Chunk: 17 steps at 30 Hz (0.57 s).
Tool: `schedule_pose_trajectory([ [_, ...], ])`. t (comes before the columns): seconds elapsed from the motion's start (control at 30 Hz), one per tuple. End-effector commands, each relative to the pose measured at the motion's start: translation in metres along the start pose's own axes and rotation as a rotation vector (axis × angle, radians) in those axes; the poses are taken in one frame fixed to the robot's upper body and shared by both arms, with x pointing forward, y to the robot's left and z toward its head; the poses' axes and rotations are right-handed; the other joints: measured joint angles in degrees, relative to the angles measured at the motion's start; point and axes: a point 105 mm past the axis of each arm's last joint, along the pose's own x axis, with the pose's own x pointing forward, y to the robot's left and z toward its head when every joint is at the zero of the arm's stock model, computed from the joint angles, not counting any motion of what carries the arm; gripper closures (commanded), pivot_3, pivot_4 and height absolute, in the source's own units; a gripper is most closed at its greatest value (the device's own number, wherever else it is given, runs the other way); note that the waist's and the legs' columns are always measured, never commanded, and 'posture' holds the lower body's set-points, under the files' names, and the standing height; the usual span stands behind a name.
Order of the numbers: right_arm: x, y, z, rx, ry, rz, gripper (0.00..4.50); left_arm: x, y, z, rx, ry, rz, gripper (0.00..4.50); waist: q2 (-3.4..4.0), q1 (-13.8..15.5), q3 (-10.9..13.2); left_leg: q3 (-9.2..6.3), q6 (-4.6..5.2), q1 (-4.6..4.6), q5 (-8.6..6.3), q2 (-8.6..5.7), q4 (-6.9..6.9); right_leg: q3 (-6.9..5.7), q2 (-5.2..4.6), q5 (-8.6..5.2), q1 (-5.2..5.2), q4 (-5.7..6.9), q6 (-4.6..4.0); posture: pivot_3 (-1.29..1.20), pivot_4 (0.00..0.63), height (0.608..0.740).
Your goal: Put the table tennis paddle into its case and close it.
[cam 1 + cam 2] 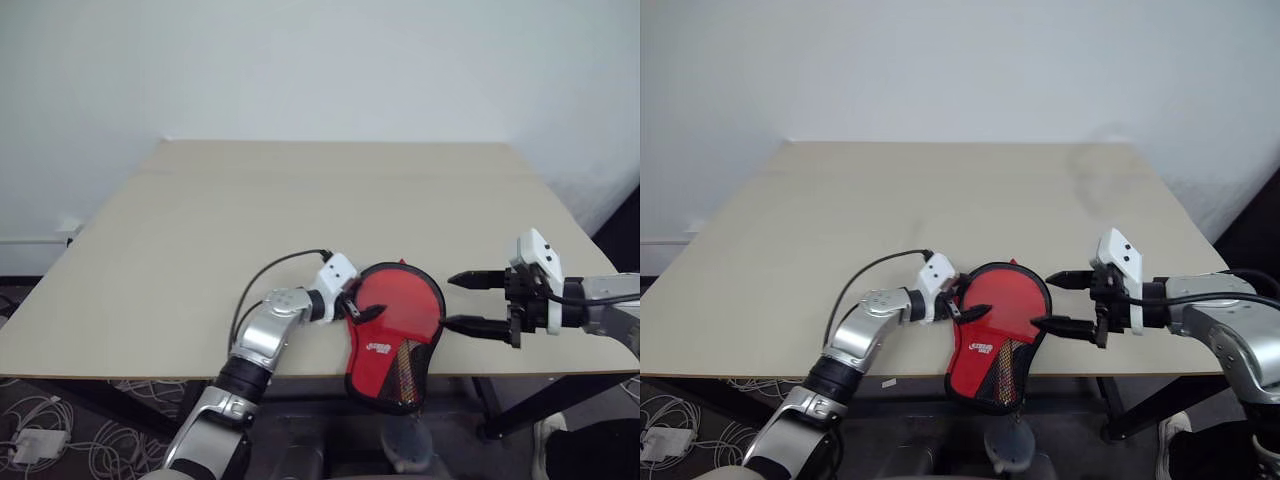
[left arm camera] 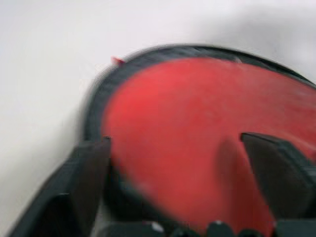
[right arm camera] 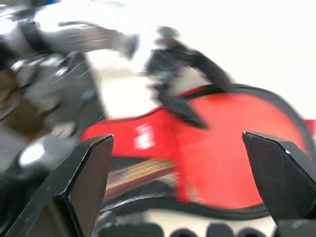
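On the table's [image 1: 200,230] near edge we see the paddle [image 1: 400,300] inside its case [image 1: 385,385], lying between our spread left claw [image 1: 352,309] and spread right claw [image 1: 468,300], likely just let go.

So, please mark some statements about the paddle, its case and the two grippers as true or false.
1. The paddle lies inside the case. True.
2. The case lies at the table's far edge. False: it is at the near edge of the table, its handle end hanging over.
3. The right gripper is open. True.
4. The left gripper is shut on the case. False: its fingers are open.
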Motion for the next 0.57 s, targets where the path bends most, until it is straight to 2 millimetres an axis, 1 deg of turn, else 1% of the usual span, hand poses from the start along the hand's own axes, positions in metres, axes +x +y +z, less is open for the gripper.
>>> schedule_pose_trajectory([
  [0.03,0.005,-0.019,0.010,-0.033,-0.039,-0.106,0.00,-0.025,0.024,0.032,0.031,-0.111,0.104,0.02,0.00,0.0,0.0,0.00,0.00,0.01,0.00,0.00,-0.02,0.00,0.00,0.01,-0.01,0.00,0.00,0.00,0.000,0.740],
  [0.1,0.009,-0.027,0.013,-0.028,-0.062,-0.144,0.00,-0.041,0.037,0.040,0.044,-0.140,0.171,0.02,0.01,0.0,0.0,0.01,0.00,0.02,0.00,0.01,-0.02,0.01,0.02,0.02,-0.09,0.01,-0.01,0.00,0.000,0.740],
  [0.17,0.012,-0.037,0.015,-0.017,-0.086,-0.197,0.00,-0.055,0.051,0.047,0.057,-0.163,0.247,0.02,0.01,0.0,0.0,0.02,0.01,0.03,0.01,0.01,-0.01,0.02,0.02,0.04,-0.10,0.01,-0.02,0.00,0.000,0.740],
  [0.2,0.016,-0.044,0.015,-0.005,-0.095,-0.233,0.00,-0.066,0.060,0.048,0.058,-0.168,0.287,0.02,0.02,0.0,0.0,0.02,0.01,0.03,0.01,0.01,0.00,0.01,0.03,0.05,-0.10,0.01,-0.03,0.00,0.000,0.740],
  [0.27,0.020,-0.062,0.013,0.043,-0.105,-0.312,0.00,-0.090,0.078,0.048,0.056,-0.165,0.383,0.02,0.01,-0.1,0.0,0.05,0.01,0.05,0.01,0.00,0.00,0.01,0.04,0.06,-0.08,0.02,-0.03,0.00,0.000,0.740],
  [0.33,0.026,-0.072,0.016,0.084,-0.129,-0.347,0.00,-0.111,0.092,0.046,0.043,-0.155,0.462,0.02,0.01,-0.4,0.0,0.07,0.00,0.06,0.03,0.02,-0.01,0.03,0.07,0.17,-0.13,0.07,-0.20,0.00,0.000,0.740],
  [0.4,0.031,-0.076,0.017,0.096,-0.144,-0.361,0.00,-0.128,0.102,0.040,0.019,-0.143,0.527,0.02,0.04,-0.6,0.0,0.10,0.00,0.06,0.03,0.03,-0.05,0.03,0.09,0.26,-0.18,0.10,-0.32,0.00,0.000,0.740],
  [0.47,0.038,-0.083,0.014,0.123,-0.151,-0.383,0.00,-0.140,0.107,0.034,0.009,-0.127,0.581,0.02,0.04,-0.6,0.0,0.15,0.00,0.07,0.04,0.03,-0.11,0.01,0.10,0.28,-0.18,0.09,-0.34,0.00,0.000,0.740],
  [0.57,0.049,-0.088,0.017,0.156,-0.165,-0.396,0.00,-0.151,0.110,0.027,0.024,-0.096,0.625,0.02,0.04,-0.5,0.0,0.18,0.00,0.05,0.04,-0.01,-0.13,0.02,0.09,0.29,-0.20,0.08,-0.36,0.00,0.000,0.740],
])
